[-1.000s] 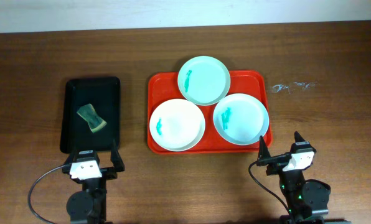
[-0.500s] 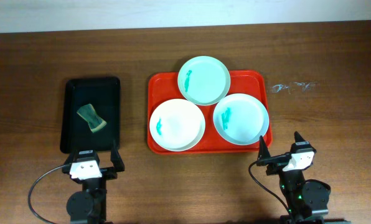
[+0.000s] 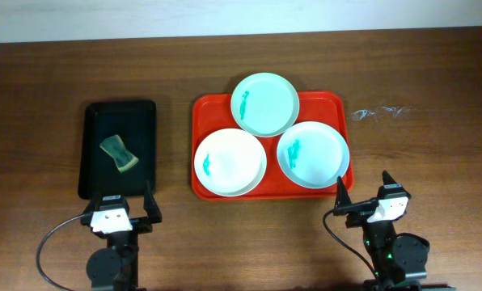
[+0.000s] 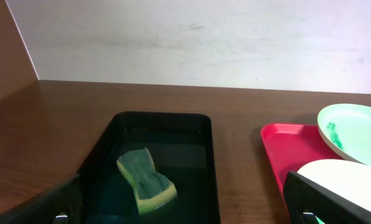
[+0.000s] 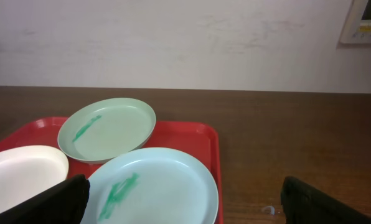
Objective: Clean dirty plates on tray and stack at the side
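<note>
**Overhead.** Red tray (image 3: 331, 103) lies right of centre on the counter (image 3: 47, 81) and carries three teal-smeared plates. The mint-green plate (image 3: 264, 103) overhangs the far rim, the white plate (image 3: 230, 162) sits near left, and the pale blue plate (image 3: 312, 153) near right. Black tray (image 3: 142, 121) lies apart to the left and holds a sponge (image 3: 119, 153). Left gripper (image 3: 128, 200) and right gripper (image 3: 362, 184) sit at the near edge, jaws spread and empty.

**Left wrist.** Sponge (image 4: 146, 180) lies flat in the black tray (image 4: 192, 134). The red tray (image 4: 284, 142), mint-green plate (image 4: 353, 130) and white plate (image 4: 344, 177) show at right.

**Right wrist.** Pale blue plate (image 5: 154, 186) is nearest, with the mint-green plate (image 5: 108, 127) behind it and the white plate (image 5: 20, 168) at left. All three sit in the red tray (image 5: 195, 134).
</note>
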